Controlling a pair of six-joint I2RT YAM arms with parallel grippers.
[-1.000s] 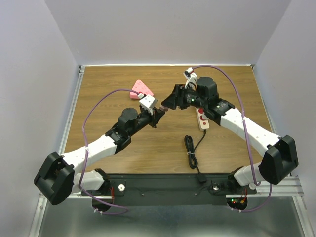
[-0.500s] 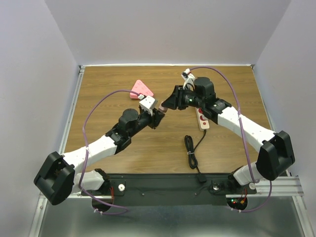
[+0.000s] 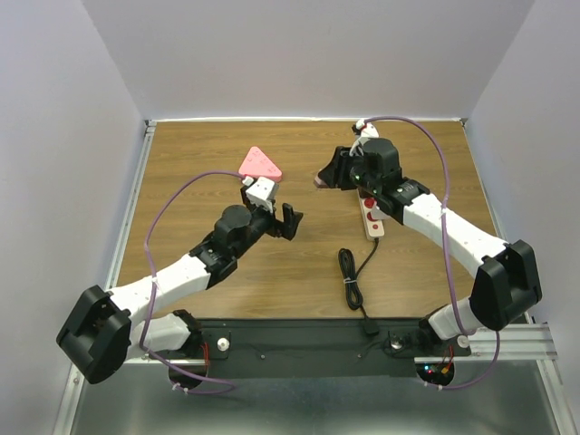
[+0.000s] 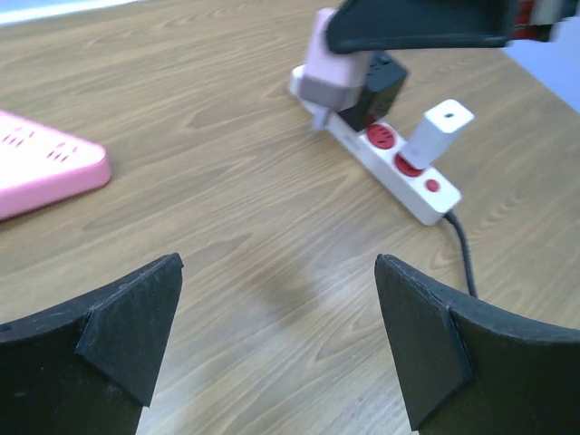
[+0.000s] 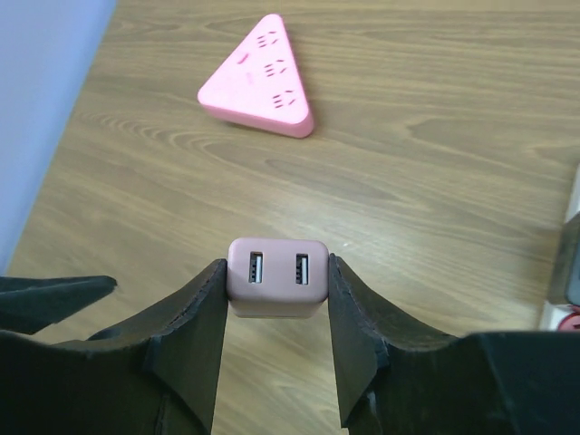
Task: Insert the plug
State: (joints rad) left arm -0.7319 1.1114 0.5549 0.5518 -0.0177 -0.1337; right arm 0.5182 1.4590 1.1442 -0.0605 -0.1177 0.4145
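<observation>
Fingers of your right gripper were clamped on the pink plug, held in the air near the white power strip. Your left gripper, at the plug half a second earlier, had drawn back with its fingers apart, so the handover looked complete and insertion remained. Prongs faced away from the right wrist camera, and a free socket was hard to make out.

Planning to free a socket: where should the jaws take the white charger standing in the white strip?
Probably its upper body, across the flat sides, from above: the white charger stands tilted out of the white strip, top exposed, base seated in a socket.
</observation>
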